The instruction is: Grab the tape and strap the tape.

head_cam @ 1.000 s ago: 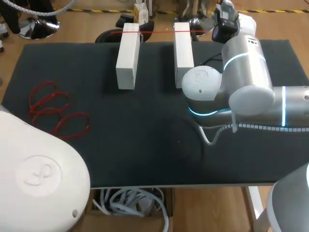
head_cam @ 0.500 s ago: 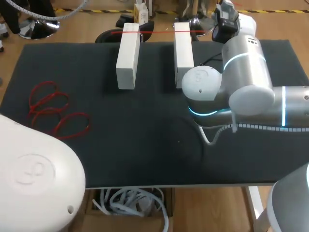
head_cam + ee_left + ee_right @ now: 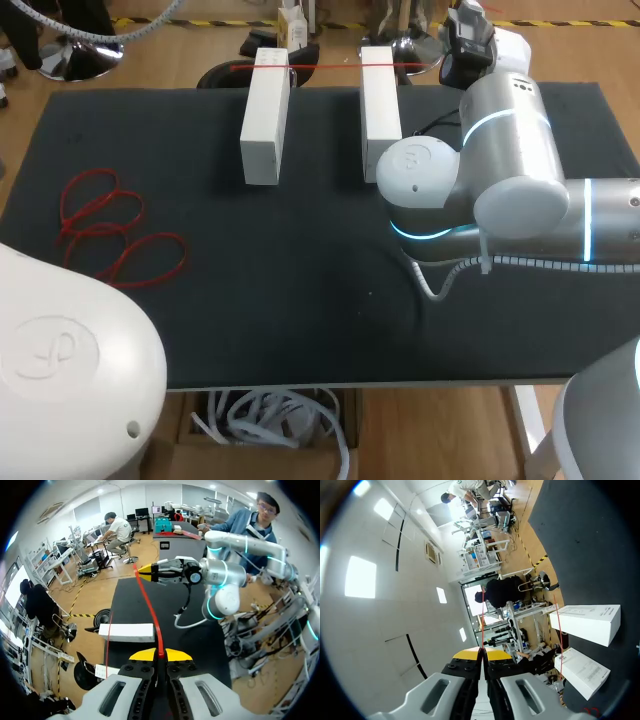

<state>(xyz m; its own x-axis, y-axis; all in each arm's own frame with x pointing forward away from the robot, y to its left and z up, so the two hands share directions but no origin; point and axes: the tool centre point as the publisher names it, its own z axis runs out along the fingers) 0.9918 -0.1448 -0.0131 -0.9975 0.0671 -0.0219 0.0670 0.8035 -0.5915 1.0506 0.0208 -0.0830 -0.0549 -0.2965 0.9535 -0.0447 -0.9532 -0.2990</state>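
My left arm [image 3: 70,370] shifts a little in the lower-left corner; my right arm [image 3: 500,190] holds. Left end effector [image 3: 160,655] and right end effector [image 3: 483,654] both pinch the red tape [image 3: 150,605], stretched between them, so I judge tensioning is underway.

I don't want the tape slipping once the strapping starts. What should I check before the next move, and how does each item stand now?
1. Left gripper shut on the red tape: ok, the tape is pinched between its tips.
2. Right gripper shut on the tape: ok, the strand leaves its closed tips.
3. Tape straight between the two grippers: ok.
4. Tape crosses the left white block and the right white block: no, the strand across them in the head view is a separate one.
5. Tape resting on the blocks' tops: no.
6. Red loops lying apart from the blocks: ok.
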